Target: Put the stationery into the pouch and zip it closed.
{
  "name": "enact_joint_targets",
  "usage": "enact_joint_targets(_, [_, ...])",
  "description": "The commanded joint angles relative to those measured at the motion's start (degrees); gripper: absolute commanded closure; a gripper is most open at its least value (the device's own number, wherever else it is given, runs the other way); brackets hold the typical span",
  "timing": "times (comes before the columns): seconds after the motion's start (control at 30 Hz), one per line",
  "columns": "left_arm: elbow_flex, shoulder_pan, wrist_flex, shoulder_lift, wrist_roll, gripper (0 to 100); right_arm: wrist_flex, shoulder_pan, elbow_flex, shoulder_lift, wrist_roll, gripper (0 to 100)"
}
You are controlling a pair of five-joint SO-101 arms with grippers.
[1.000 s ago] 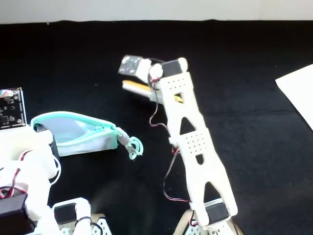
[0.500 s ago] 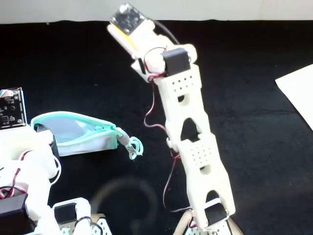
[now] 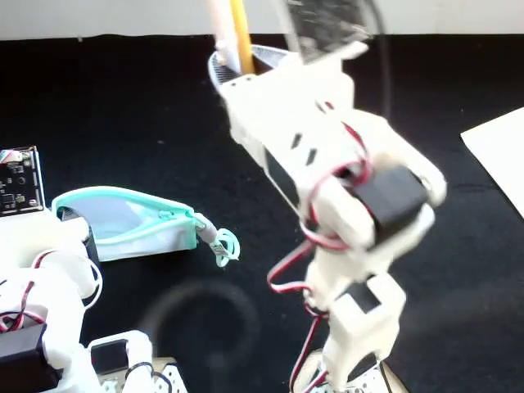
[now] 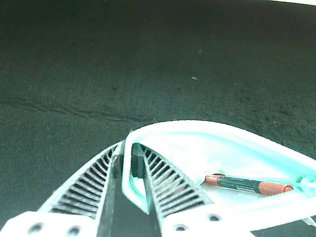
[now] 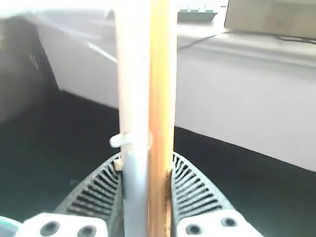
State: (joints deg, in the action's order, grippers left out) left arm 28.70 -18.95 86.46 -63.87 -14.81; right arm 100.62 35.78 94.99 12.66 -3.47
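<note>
Clamping the pouch [image 4: 207,148] rim, my left gripper [image 4: 132,154] props it open for the pen [image 5: 132,98] and pencil [image 5: 162,98] my right gripper [image 5: 145,159] grasps.

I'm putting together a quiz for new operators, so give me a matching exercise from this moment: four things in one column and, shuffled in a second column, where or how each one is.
Things
1. pouch
2. reddish pen
3. yellow pencil
4. white sheet

States
A. clamped in the right gripper, raised in the air
B. lying inside the pouch
C. flat on the black cloth, apart from both arms
D. open, rim pinched by the left gripper

Pairs: 1-D, 2-B, 3-A, 4-C
</note>
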Motion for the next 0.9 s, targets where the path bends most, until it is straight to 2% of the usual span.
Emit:
enact_joint_targets(0.0, [2.1,1.2,1.8,0.7,-0.3,99,0.3,2.6,5.9,-5.0,-5.8,99.1])
enact_joint_targets(0.13, [2.1,1.2,1.8,0.7,-0.3,99,0.3,9.1,5.9,-6.5,-9.1,99.1])
enact_joint_targets(0.4, [2.1,1.2,1.8,0.7,-0.3,99,0.4,21.1,5.9,-1.5,-9.1,99.1])
enact_joint_targets(0.87, [2.1,1.2,1.8,0.7,-0.3,99,-1.5,22.2,6.3,15.2,-9.5,99.1])
